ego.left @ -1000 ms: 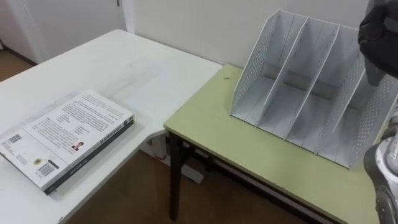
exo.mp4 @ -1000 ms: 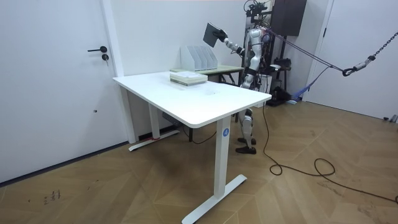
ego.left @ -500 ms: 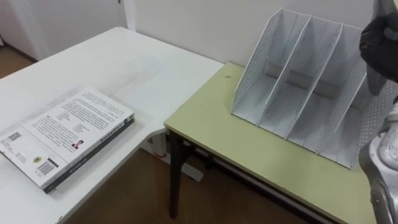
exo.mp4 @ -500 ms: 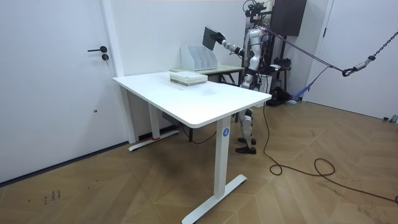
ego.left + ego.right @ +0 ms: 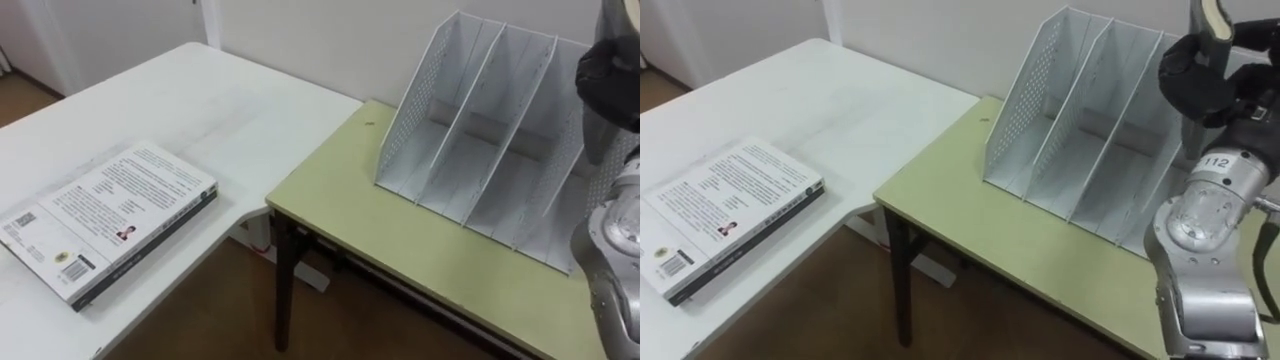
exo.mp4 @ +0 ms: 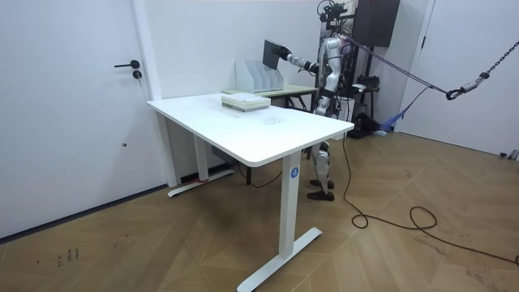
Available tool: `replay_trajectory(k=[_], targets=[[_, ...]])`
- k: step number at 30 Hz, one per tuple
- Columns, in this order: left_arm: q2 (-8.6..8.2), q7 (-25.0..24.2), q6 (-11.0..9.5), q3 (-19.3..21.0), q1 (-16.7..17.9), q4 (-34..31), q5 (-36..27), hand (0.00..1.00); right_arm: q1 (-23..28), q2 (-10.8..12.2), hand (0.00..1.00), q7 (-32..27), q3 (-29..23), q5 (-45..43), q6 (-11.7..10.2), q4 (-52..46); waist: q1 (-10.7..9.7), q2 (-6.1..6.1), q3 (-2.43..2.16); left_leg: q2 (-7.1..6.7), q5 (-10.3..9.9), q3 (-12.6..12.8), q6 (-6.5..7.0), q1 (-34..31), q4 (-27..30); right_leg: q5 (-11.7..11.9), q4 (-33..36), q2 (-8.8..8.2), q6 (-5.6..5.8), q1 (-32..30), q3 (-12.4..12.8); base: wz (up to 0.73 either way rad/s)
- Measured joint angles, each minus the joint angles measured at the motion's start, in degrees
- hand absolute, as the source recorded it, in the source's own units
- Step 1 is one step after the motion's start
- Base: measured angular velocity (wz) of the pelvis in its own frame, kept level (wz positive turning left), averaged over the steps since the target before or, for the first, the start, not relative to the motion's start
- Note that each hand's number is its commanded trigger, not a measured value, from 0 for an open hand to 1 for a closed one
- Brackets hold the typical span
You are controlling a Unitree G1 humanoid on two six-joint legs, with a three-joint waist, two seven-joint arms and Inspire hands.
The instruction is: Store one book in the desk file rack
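- Over the right-hand end of the white file rack (image 5: 1025, 90), the right hand (image 5: 1202, 85) is raised, black fingers curled tight round a dark book (image 6: 272, 51).
- That book is held roughly upright, just above the rack; can't tell which slot it's over.
- The rack sits on the green bench (image 5: 1040, 250), close to the wall.
- A second book (image 5: 725, 205) lies flat on the white bench (image 5: 840, 90), well apart from the rack.
- Room view has the robot standing beside the green bench, arm stretched toward the rack.
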Motion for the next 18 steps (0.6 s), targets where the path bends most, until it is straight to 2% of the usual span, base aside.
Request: replay_trajectory(k=[3,6,13,18], targets=[[0.08,0.0,0.5,0.1,0.0,-0.2,0.0,0.00,-1.1,0.0,1.00,0.3,0.0,3.3,0.7,3.4,0.1,-0.25,-0.13,-0.02,0.1,0.0,0.09,0.0,0.3,0.0,0.6,-0.16,0.02,0.0,-0.1,0.00],[0.21,0.0,0.7,0.1,0.0,-0.4,0.0,0.00,-2.9,-0.1,1.00,0.6,0.0,5.0,1.9,5.7,0.0,-0.40,-0.08,-0.03,0.1,0.0,0.18,-0.1,0.6,0.0,0.9,-0.29,0.03,-0.1,-0.1,0.00],[1.05,-0.5,1.9,0.1,0.1,-1.8,0.0,0.00,-3.3,-3.5,1.00,1.3,0.1,12.6,2.7,6.2,0.3,-1.02,-0.26,-0.17,0.2,0.0,0.14,-0.7,1.0,0.0,0.9,-0.06,-0.01,-0.6,0.1,0.00],[1.32,-0.4,2.0,0.0,0.1,-1.8,0.0,0.00,-4.7,-4.5,1.00,1.9,0.0,18.3,2.7,9.9,0.0,-1.03,-0.20,-0.13,0.2,0.0,0.11,-0.7,0.9,0.0,0.9,-0.07,-0.03,-0.3,0.1,0.00]])
